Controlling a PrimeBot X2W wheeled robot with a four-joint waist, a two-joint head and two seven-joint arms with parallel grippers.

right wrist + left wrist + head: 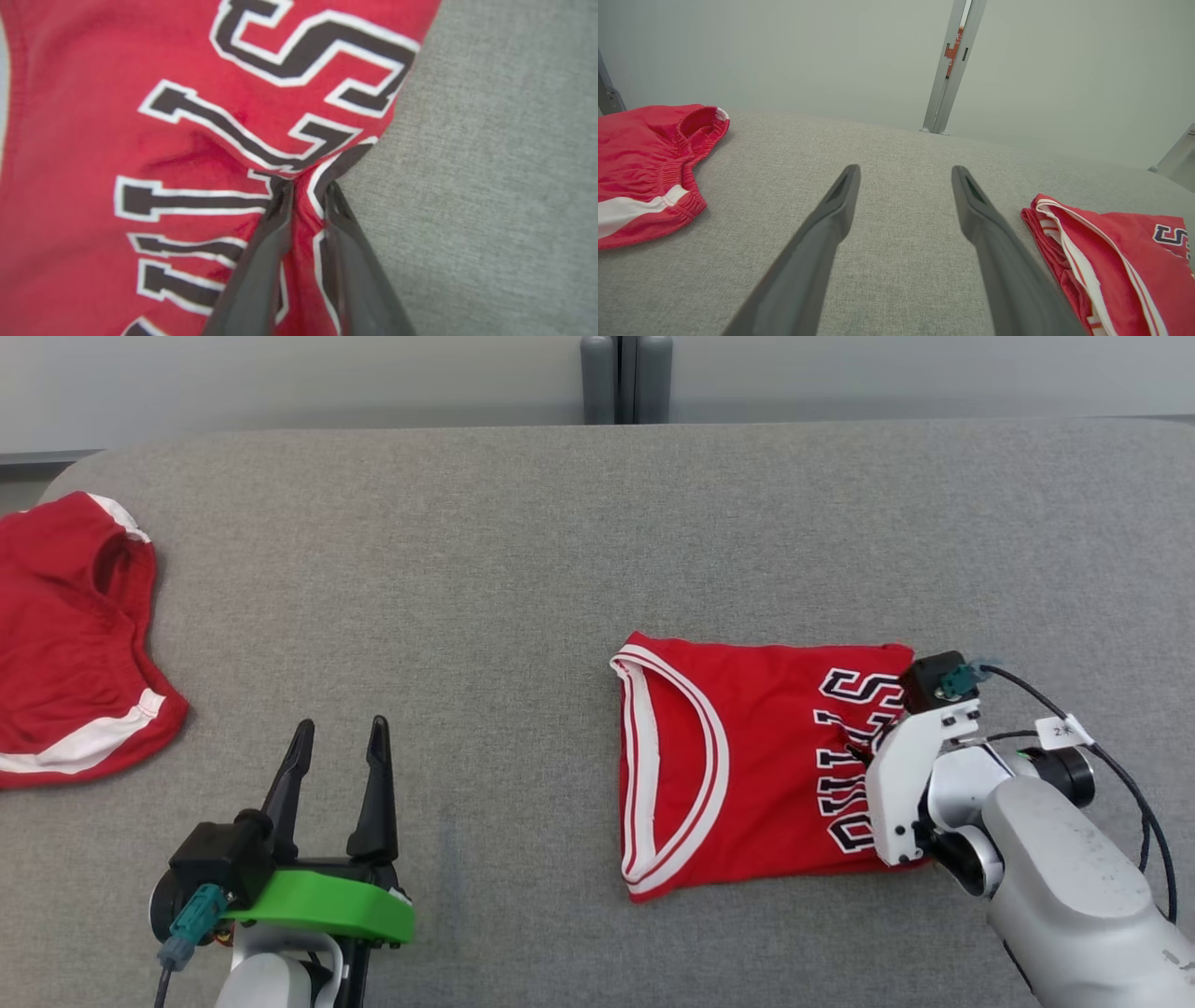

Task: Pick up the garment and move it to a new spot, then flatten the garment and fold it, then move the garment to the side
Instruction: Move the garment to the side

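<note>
Folded red jersey (747, 747), white-trimmed neckline, black lettering, centre-right; bunched lettered edge pinched in right gripper (307, 186); lower left, released left gripper (341, 723).

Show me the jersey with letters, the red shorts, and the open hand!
jersey (775, 756), head view, on its red chest.
red shorts (65, 644), head view, on the red middle.
left hand (341, 721), head view, between its fingertips.

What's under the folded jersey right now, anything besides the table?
The grey fabric table shows all round the jersey; what lies beneath it is covered. On top, the right tool pinches a fold at its lettered edge.
</note>
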